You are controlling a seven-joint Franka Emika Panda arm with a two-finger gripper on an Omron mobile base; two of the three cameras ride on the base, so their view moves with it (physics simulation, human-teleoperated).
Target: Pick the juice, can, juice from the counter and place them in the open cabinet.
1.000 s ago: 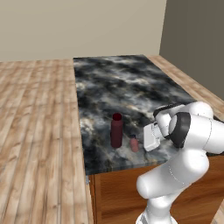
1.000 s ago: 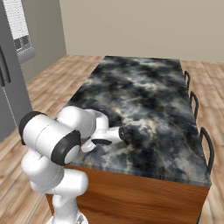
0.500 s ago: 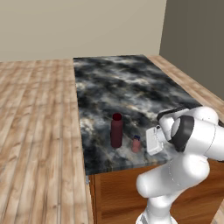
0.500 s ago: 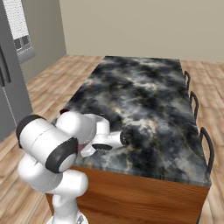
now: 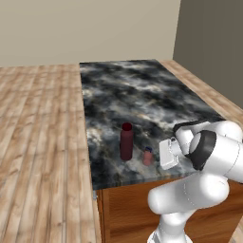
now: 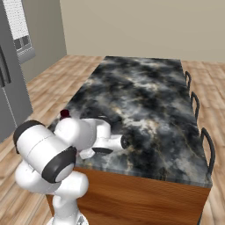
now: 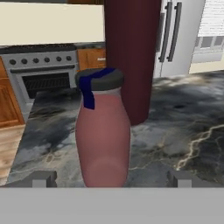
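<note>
A small pink juice bottle (image 5: pixel 147 156) with a dark cap stands near the front edge of the marbled counter (image 5: pixel 133 95). Just behind and left of it stands a tall dark maroon juice bottle (image 5: pixel 126 141). My gripper (image 5: pixel 161 154) hovers low at the small bottle's right side, pointing at it. In the hand view the pink bottle (image 7: pixel 103 131) stands upright between the two fingertips of the open gripper (image 7: pixel 111 178), untouched, with the maroon bottle (image 7: pixel 131 57) behind it. The maroon bottle's cap (image 6: pixel 65 113) peeks over my arm. The can is out of view.
Dark chair backs (image 6: pixel 206 143) line the counter's right side. A grey fridge (image 6: pixel 11 74) stands off to the left. Beyond the counter the hand view shows a stove (image 7: pixel 41 72) and a fridge (image 7: pixel 173 37). Wooden floor (image 5: pixel 42 142) lies left of the counter.
The hand has sunk a little and drawn back a little to the right from the small pink bottle. The jaws have stayed open; the maroon bottle stands where it was, the small pink one has shifted a little.
</note>
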